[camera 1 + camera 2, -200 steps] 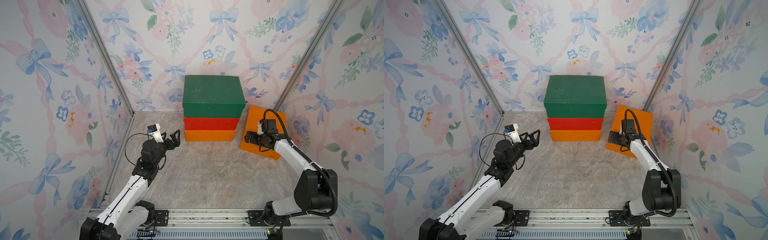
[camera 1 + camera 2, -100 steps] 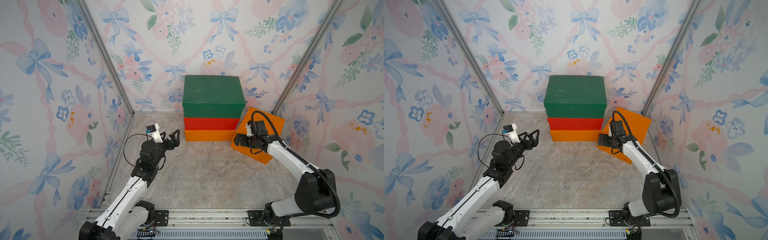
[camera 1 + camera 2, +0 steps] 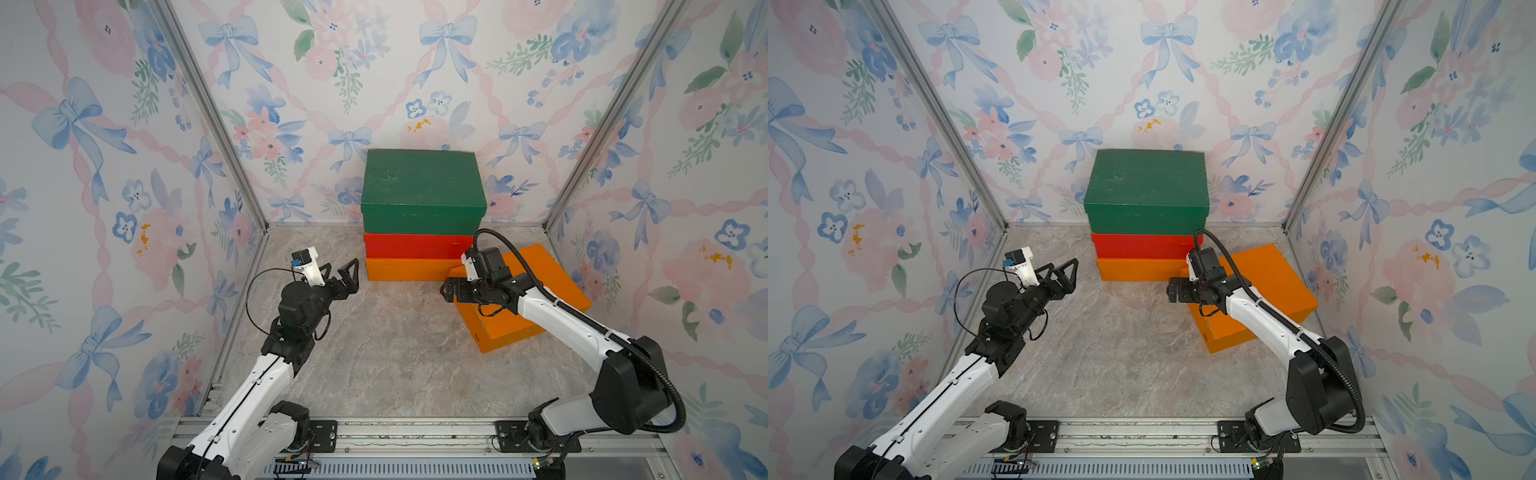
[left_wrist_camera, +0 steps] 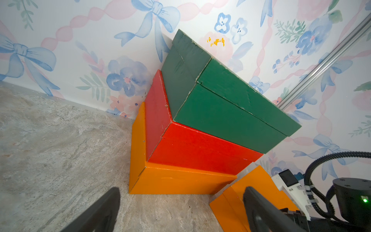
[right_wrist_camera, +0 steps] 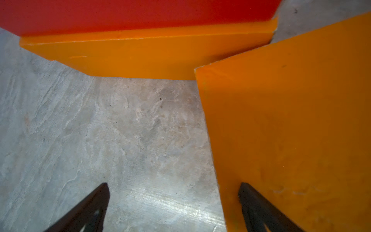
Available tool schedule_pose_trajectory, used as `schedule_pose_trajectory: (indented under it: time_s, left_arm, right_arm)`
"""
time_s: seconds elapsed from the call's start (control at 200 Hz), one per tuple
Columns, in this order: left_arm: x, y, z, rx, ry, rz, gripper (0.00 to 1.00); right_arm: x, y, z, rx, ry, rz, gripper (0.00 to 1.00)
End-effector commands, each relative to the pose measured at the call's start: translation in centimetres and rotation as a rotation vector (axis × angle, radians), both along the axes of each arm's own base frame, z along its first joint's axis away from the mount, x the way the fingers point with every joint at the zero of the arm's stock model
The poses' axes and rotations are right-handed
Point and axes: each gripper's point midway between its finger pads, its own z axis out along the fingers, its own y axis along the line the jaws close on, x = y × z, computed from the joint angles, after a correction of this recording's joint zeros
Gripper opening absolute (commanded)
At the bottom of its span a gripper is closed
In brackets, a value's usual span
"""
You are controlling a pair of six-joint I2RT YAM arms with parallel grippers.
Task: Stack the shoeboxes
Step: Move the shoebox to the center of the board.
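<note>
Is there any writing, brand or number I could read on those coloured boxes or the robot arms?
None to read. The green shoebox, the red shoebox, the orange shoebox under them and the loose orange shoebox are plain paint, no labels.
The wallpaper shows only bows and flowers.
The left arm and the right arm bear no legible marking.

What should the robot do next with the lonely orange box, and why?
Probably bring the left claw across to the loose orange box: it lies beside the stack, looks too wide for one claw, and only the open right claw is at it.
</note>
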Motion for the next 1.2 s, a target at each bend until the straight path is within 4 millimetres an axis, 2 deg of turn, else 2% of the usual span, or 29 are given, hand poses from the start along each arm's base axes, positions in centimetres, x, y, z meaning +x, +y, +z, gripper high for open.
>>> schedule_pose_trajectory:
  time_s: [0.0, 0.285, 0.645, 0.665, 0.705, 1.195]
  left_arm:
    - [-0.3, 0.5, 0.4, 0.007, -0.009, 0.018, 0.98]
    - [-0.6, 0.8, 0.5, 0.006, -0.013, 0.028, 0.98]
    - [-1.5, 1.3, 1.9, -0.002, -0.041, 0.04, 0.98]
    - [-1.5, 1.3, 2.0, -0.002, -0.042, 0.041, 0.98]
    - [-1.6, 1.4, 2.1, -0.001, -0.044, 0.042, 0.98]
    - [-2.7, 2.0, 3.4, -0.004, -0.076, 0.054, 0.98]
  right_arm:
    - [-4.7, 1.9, -4.1, 0.002, 0.234, 0.057, 1.0]
    - [-5.7, 6.5, -3.4, 0.037, 0.217, 0.14, 1.0]
    - [-6.2, 11.8, -2.4, 0.08, 0.196, 0.218, 1.0]
    - [-6.2, 12.2, -3.1, 0.072, 0.209, 0.221, 1.0]
    - [-6.2, 12.8, -3.2, 0.073, 0.21, 0.227, 1.0]
    - [-5.3, 21.6, -1.2, 0.178, 0.166, 0.252, 1.0]
